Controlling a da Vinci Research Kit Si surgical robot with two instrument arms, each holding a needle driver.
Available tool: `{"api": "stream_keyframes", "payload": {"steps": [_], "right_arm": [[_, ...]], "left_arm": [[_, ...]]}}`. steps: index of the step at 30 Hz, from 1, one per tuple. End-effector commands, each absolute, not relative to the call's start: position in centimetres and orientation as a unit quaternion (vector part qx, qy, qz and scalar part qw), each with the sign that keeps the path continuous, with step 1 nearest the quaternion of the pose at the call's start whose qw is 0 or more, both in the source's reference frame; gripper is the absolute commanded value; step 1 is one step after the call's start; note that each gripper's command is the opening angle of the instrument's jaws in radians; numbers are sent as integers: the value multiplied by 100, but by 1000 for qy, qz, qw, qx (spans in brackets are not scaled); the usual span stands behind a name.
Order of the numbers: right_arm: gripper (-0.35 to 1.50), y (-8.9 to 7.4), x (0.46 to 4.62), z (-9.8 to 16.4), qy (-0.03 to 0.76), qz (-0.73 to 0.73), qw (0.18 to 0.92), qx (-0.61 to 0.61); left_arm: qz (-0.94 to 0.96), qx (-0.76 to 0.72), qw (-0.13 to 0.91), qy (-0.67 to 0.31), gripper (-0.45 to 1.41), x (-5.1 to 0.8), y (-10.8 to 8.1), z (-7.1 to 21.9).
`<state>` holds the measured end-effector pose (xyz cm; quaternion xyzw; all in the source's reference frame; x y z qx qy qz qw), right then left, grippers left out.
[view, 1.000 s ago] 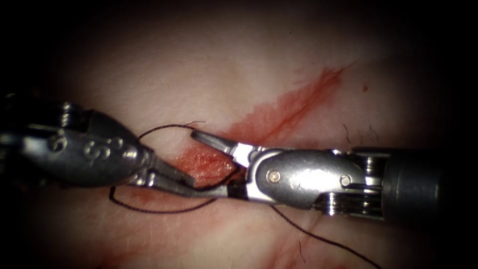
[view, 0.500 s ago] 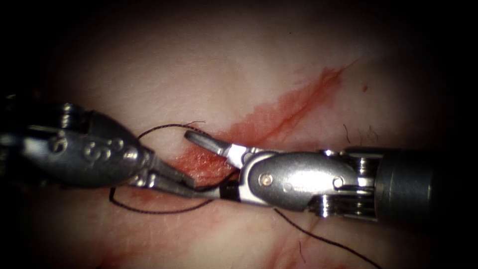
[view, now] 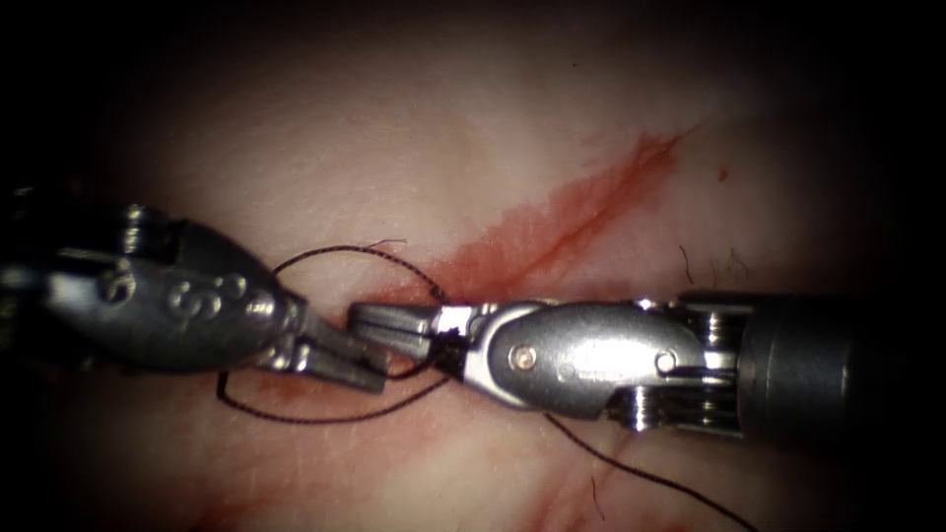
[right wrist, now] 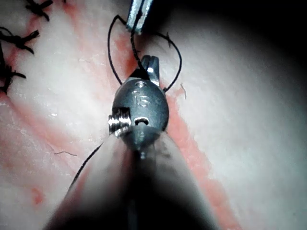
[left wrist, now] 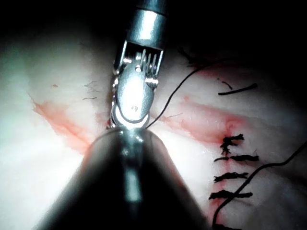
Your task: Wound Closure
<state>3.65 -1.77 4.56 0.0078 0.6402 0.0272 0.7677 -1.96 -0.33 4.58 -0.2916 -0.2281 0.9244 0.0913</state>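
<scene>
My left tool [view: 371,372] comes in from the left, its jaws shut on the dark thread [view: 335,248] at their tip. My right tool [view: 361,318] reaches in from the right, jaws shut on the thread just above the left tool's tip. Both tips meet over the red-stained cut [view: 572,222] in the tissue [view: 394,128]. The thread arcs from the left tool over to the right jaws, and another strand curves below both tools [view: 325,416]. In the right wrist view a thread loop [right wrist: 111,57] lies around my right tool [right wrist: 150,62], with the left tool [right wrist: 135,21] just beyond.
Several finished dark stitches [left wrist: 232,167] cross the cut farther along, also seen as knots [right wrist: 19,38]. A free strand trails off below the right tool [view: 641,473]. Short frayed thread ends [view: 394,241] lie on the tissue. The right tool's body [left wrist: 136,91] faces my left shaft.
The right tool's jaws went from wide open to shut, closing on the thread beside the left tool's tip. The thread arc stayed in place. The left tool stayed put.
</scene>
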Motion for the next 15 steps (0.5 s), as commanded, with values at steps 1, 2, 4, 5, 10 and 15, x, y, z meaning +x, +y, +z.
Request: {"api": "stream_keyframes", "payload": {"steps": [1,2,4,5,10,15], "right_arm": [[-35,-174,372,457,641,25,767,9],[-35,-174,372,457,641,25,767,9],[-35,-174,372,458,642,25,767,9],[-35,-174,372,458,641,25,767,9],[-35,-174,371,456,642,25,766,10],[108,-171,377,456,641,16,768,-1]], "left_arm": [[925,-292,91,-228,-45,-201,-32,462],[925,-292,91,-228,-45,-201,-32,462],[925,-292,92,-227,-45,-201,-33,462],[925,-292,92,-227,-45,-201,-33,462],[924,-292,91,-229,-45,-200,-32,460],[924,-292,91,-229,-45,-201,-32,460]]}}
